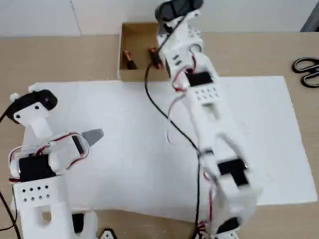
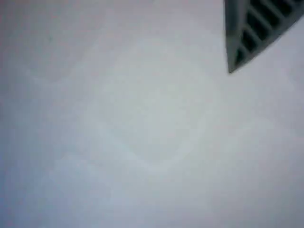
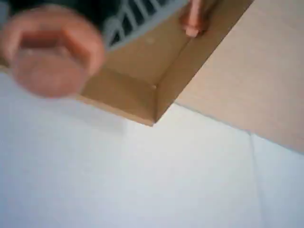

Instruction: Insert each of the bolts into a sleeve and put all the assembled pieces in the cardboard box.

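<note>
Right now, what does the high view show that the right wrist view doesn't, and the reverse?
The high view adds the left gripper over the white sheet, and scissors lying on the table off the sheet. The right wrist view adds the hexagonal head of the bolt, close up in the right gripper. Both share the cardboard box, an orange piece lying inside it, the sheet and the bare wooden table.
</note>
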Available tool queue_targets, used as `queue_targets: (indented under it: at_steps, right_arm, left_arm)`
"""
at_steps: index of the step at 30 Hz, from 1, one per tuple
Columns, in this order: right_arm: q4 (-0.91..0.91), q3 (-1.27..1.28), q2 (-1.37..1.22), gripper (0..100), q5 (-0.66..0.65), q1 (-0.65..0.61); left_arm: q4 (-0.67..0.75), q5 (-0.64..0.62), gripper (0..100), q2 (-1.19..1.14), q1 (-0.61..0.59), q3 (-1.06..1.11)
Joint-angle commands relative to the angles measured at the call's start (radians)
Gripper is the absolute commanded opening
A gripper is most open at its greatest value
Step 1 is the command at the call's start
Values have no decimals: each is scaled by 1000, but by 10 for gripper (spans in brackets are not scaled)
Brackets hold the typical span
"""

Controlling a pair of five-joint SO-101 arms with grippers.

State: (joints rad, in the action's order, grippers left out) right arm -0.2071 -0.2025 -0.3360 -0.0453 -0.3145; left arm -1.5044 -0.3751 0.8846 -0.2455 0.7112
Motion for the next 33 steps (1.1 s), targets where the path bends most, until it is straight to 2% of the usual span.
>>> queue_targets:
  at_steps: [1,10,20,27,33]
  right_arm:
    - [65,-281,-219,3,-9,-25]
    - [62,-684,-621,3,-9,-71]
    - [62,-806,-799,9,-12,-71]
    - [-19,-807,-837,178,-12,-74]
    - [-31,-853,-837,196,-12,-70]
  left_arm:
    - [20,3,354,17,-6,-2]
    - [20,3,354,17,-2,-2]
    - [20,3,354,17,-2,-2]
    - [20,3,354,17,-2,-2]
    - [20,3,354,17,0,-1]
